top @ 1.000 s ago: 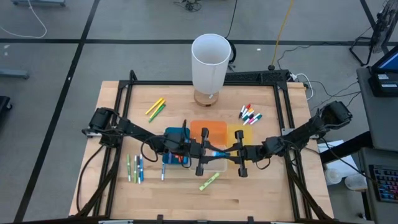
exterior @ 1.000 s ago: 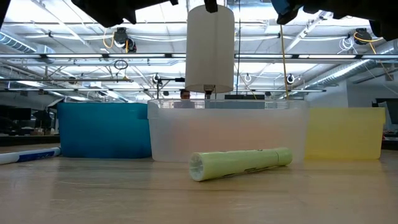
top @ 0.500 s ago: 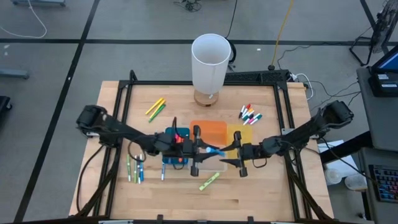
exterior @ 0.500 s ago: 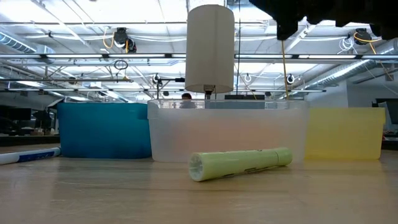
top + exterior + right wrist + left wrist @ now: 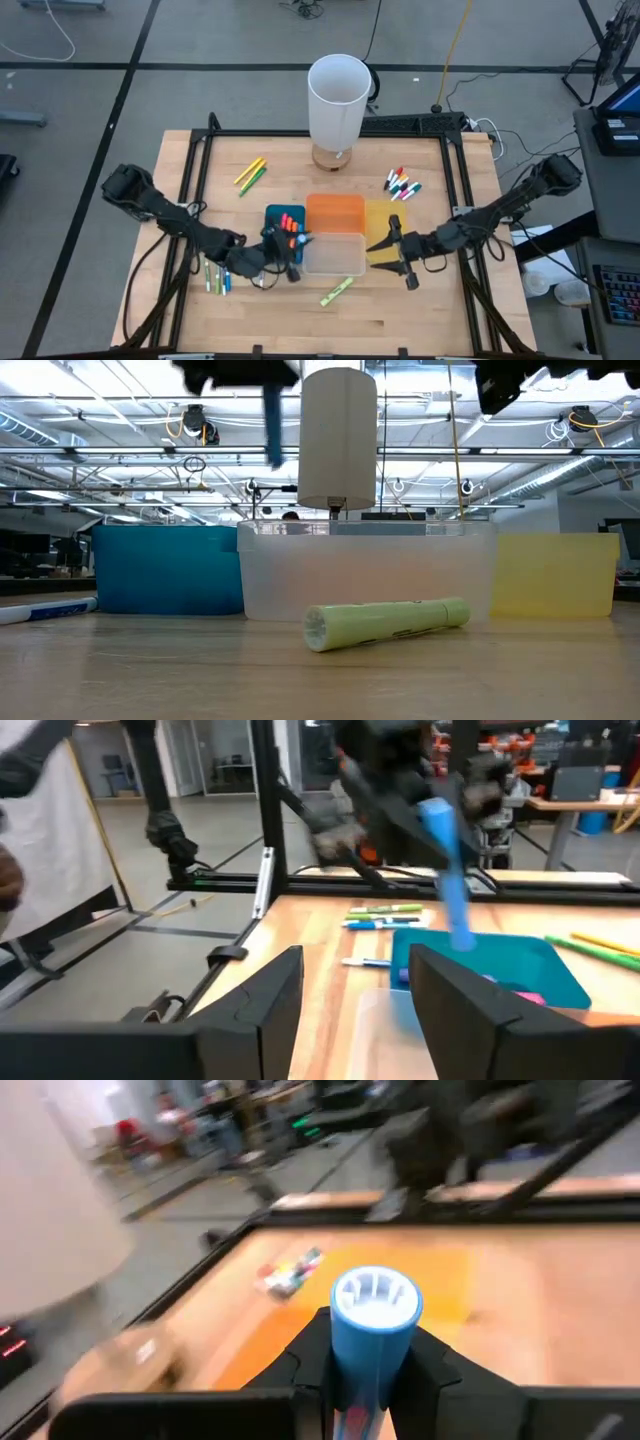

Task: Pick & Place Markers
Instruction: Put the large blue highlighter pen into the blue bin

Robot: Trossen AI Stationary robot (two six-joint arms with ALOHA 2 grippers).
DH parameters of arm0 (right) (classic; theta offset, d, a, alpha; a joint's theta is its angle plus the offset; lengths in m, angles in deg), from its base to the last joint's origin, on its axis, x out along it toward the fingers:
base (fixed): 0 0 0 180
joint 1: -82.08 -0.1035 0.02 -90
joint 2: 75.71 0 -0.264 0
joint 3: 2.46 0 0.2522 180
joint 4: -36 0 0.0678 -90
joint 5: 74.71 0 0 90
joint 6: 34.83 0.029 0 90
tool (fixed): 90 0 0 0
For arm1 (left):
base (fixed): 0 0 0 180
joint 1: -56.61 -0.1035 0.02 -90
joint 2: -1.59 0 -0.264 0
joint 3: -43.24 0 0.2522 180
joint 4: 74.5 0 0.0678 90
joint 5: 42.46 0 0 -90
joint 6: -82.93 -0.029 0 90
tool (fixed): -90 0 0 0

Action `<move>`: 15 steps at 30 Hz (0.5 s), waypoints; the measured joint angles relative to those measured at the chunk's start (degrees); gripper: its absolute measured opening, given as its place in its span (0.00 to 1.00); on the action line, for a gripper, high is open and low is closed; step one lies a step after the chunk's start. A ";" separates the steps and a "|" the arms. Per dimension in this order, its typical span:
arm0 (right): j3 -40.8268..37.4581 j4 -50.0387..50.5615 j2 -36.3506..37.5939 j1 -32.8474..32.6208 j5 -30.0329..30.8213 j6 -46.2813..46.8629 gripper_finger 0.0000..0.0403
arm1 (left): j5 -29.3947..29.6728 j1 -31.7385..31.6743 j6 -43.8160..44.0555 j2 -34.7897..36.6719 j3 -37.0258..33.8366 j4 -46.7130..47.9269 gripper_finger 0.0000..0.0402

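Note:
My left gripper [image 5: 288, 258] hangs over the near edge of the blue bin [image 5: 284, 226] and is shut on a light-blue marker [image 5: 447, 860], which also shows in the low view [image 5: 272, 422]. My right gripper [image 5: 397, 258] is open and empty, between the clear bin [image 5: 333, 255] and the yellow bin [image 5: 384, 216]. A lime-green marker [image 5: 337, 291] lies on its side on the table in front of the clear bin. Other markers lie on the table at the far left [image 5: 250, 175], the far right [image 5: 402, 185] and the near left [image 5: 215, 270]. My left gripper pinches the light-blue marker between its two fingers [image 5: 310, 1355], one finger on each side of its barrel just below its round end [image 5: 375, 1302]. In the right wrist view the marker sticks out below the gripper, slanting down. It is lifted clear above the blue bin.
An orange bin [image 5: 335, 212] stands between the blue and yellow ones. A tall white cylinder [image 5: 339, 100] on a wooden base stands at the table's far edge. Red and pink markers lie in the blue bin [image 5: 290, 222]. A black frame [image 5: 205, 150] runs round the table.
Both grippers were close together over the clear bin, with the blue marker between them. My left gripper has drawn back toward the table's left, taking the marker with it to the blue bin. My right gripper has moved a little toward the table's right, without the marker.

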 joint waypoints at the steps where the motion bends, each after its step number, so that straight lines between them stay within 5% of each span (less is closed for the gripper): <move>1: 0.00 -0.17 0.03 -0.32 0.07 -0.34 0.41 | 1.54 0.24 1.92 1.05 -1.19 0.98 0.15; 7: 0.00 0.07 0.03 -0.94 0.11 -1.50 0.41 | 3.01 0.42 22.87 7.42 -3.87 7.52 0.15; 15: -0.02 0.09 0.01 -0.92 0.17 -0.36 0.41 | 1.13 -0.77 56.90 9.34 -3.78 34.87 0.15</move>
